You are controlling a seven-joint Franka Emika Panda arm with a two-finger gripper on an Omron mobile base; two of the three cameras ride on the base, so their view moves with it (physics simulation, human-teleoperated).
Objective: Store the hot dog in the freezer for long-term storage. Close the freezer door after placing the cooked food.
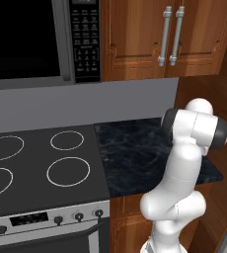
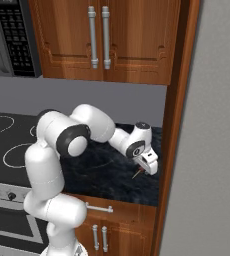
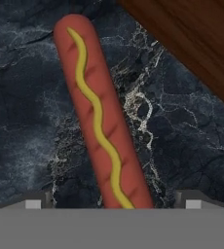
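tabletop (image 2: 107, 172): dark marbled stone, short stretch between stove and wooden side panel; front edge over brown drawer fronts
room: grey backsplash behind tabletop, brown wall cabinets (image 2: 112, 40) above with two grey vertical handles
stove (image 1: 41, 163): black glass cooktop with white ring burners, flush against left edge of tabletop; knobs along front
microwave (image 1: 41, 39): dark, hung above stove, keypad on its right side
side panel (image 2: 174, 115): tall brown wood, closes off right edge of tabletop; grey wall face beyond it
hot dog (image 3: 102, 116): reddish-brown with yellow mustard squiggle, lying flat on tabletop near right edge, close to the wooden panel; seen as thin reddish sliver under the hand in right base view (image 2: 138, 173)
end effector (image 2: 148, 170): low over right part of tabletop, just above hot dog; fingers spread wide, one tip (image 3: 35, 203) on each side of the sausage's near end, not pinching it
in the way: wooden panel tight beside the hand; arm's elbow over tabletop middle
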